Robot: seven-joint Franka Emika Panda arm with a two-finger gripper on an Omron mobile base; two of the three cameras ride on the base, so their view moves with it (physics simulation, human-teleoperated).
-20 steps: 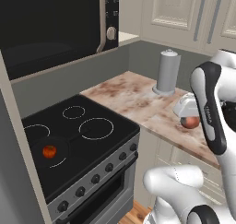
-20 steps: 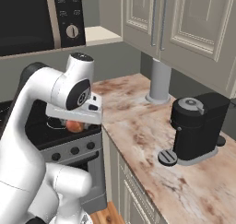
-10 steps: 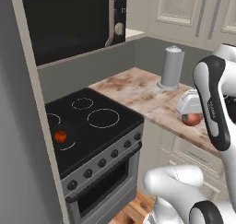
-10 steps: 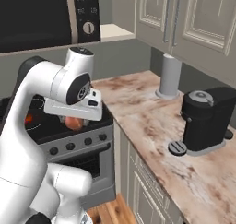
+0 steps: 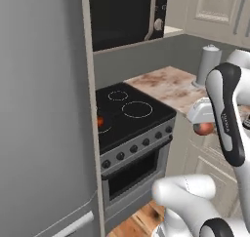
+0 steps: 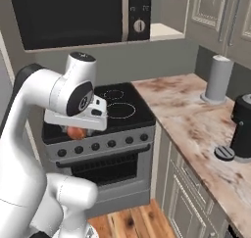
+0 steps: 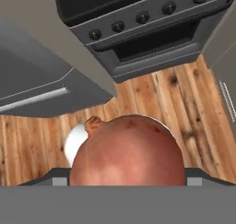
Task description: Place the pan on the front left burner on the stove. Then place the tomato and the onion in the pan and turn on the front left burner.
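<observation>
The two-finger gripper [image 6: 76, 132] is closed around the round brownish-orange onion [image 7: 127, 151] and holds it in the air in front of the stove [image 6: 105, 143], above the wooden floor [image 7: 173, 103]. The stove has a black glass cooktop and a grey metal front with black knobs. On the cooktop, at its left edge beside the tall grey panel [image 5: 46, 114], sits the small bright red-orange tomato [image 5: 100, 121]. I cannot make out the black pan against the black glass.
</observation>
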